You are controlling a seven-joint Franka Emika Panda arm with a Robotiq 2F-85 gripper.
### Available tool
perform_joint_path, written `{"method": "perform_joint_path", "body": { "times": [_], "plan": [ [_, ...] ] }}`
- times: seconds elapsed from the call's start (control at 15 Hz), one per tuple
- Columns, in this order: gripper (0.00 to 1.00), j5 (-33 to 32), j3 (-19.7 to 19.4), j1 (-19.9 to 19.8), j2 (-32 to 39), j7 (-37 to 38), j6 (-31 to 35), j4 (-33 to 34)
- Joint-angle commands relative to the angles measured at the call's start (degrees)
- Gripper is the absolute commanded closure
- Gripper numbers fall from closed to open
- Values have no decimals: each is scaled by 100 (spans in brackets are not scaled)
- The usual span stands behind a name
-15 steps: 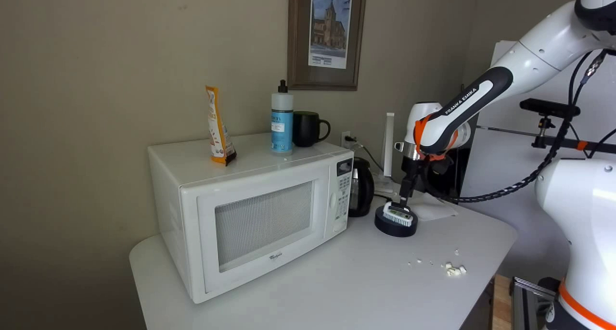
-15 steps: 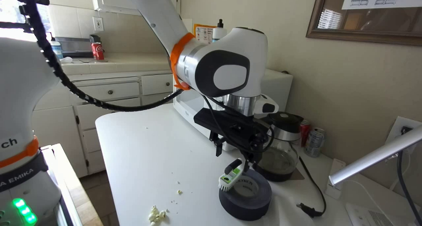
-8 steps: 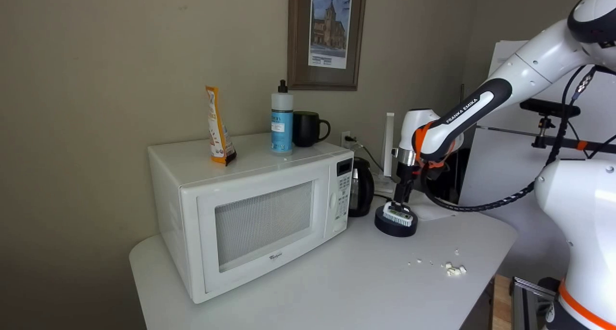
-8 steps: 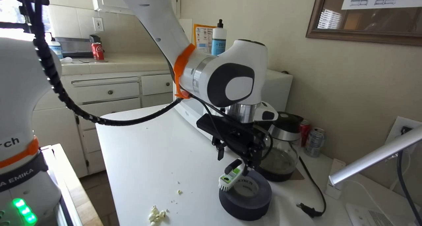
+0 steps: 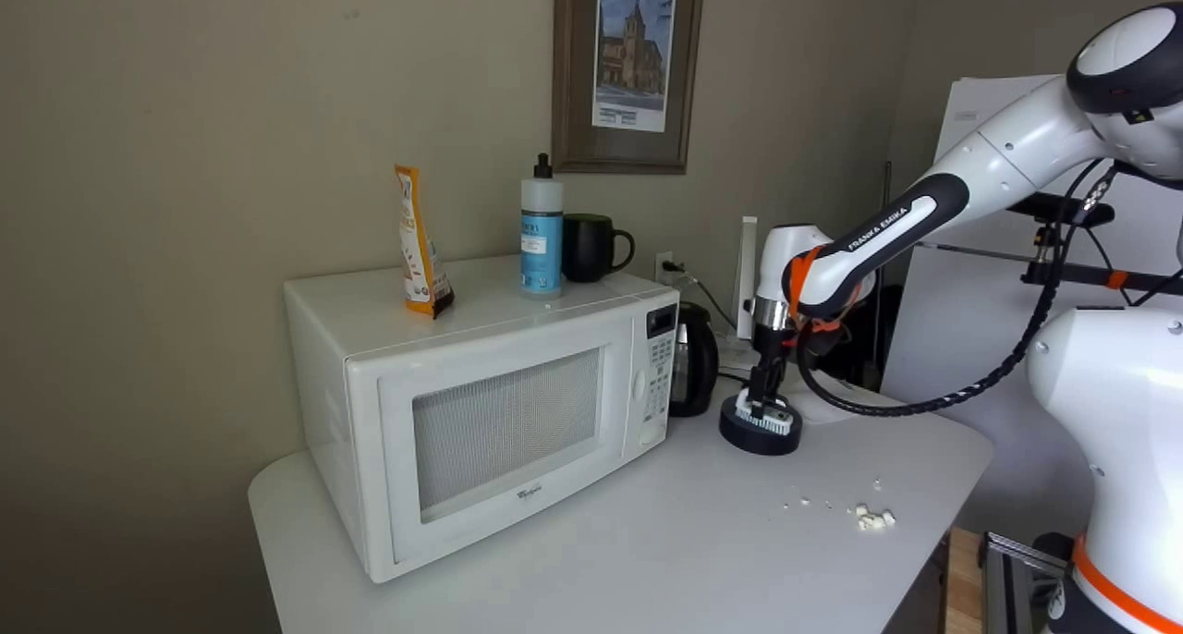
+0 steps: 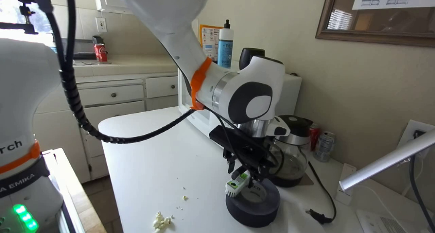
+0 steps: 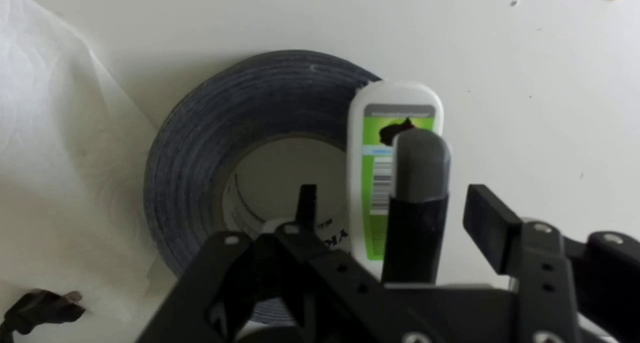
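Scrub brush (image 7: 382, 183), white, green label, dark handle: rests bristles-down on the rim of a dark tape roll (image 7: 185, 183). Hand (image 7: 392, 198): fingers stand wide, astride the brush, clear of it. Pale crumbs (image 6: 160, 222): on the worktop (image 6: 146, 151).

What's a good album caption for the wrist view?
Open gripper straddling a dark-handled white brush resting on a roll of dark tape.

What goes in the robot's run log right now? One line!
end effector: open, straddling brush | brush: atop tape roll | tape roll: flat on table | crumbs: on table
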Motion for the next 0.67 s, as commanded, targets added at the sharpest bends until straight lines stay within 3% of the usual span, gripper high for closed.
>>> {"method": "perform_joint_path", "body": {
  "times": [0.0, 0.13, 0.27, 0.4, 0.47, 0.6],
  "plan": [
    [29, -331, -71, 92, -326, 335, -160, 212],
    [38, -459, -72, 54, -344, 459, -114, 200],
    [61, -585, -63, 22, -348, 586, -99, 188],
    [77, -713, -22, -34, -310, 698, -67, 128],
    [82, -796, -6, -58, -282, 776, -34, 96],
    [82, -962, 59, -139, -219, 874, 16, 18]
  ]
}}
